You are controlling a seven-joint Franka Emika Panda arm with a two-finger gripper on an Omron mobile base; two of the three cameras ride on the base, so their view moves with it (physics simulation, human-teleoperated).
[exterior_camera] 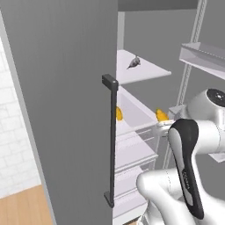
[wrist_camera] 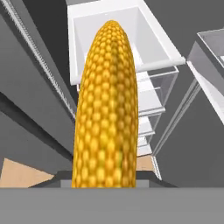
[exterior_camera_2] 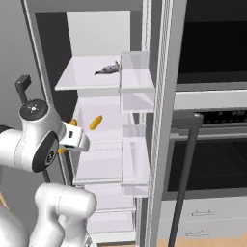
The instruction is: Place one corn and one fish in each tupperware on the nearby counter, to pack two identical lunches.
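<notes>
My gripper (exterior_camera: 166, 124) is shut on one corn (wrist_camera: 106, 105), a yellow-orange cob that stands up close between the fingers in the hand view. The cob's end (exterior_camera: 161, 115) pokes out above the hand, just outside the open fridge. A second corn (exterior_camera_2: 95, 122) lies on the middle fridge shelf, also seen as corn (exterior_camera: 118, 113) past the door edge. A dark grey fish (exterior_camera_2: 107, 70) rests on the upper white shelf (exterior_camera: 145, 70). The tupperware and the counter are out of view.
The grey fridge door (exterior_camera: 66, 101) with its dark vertical handle (exterior_camera: 112, 140) stands closed on the left. Clear door bins (exterior_camera_2: 136, 91) hang on the right side. A black oven (exterior_camera_2: 212, 159) with a long handle is beside the fridge.
</notes>
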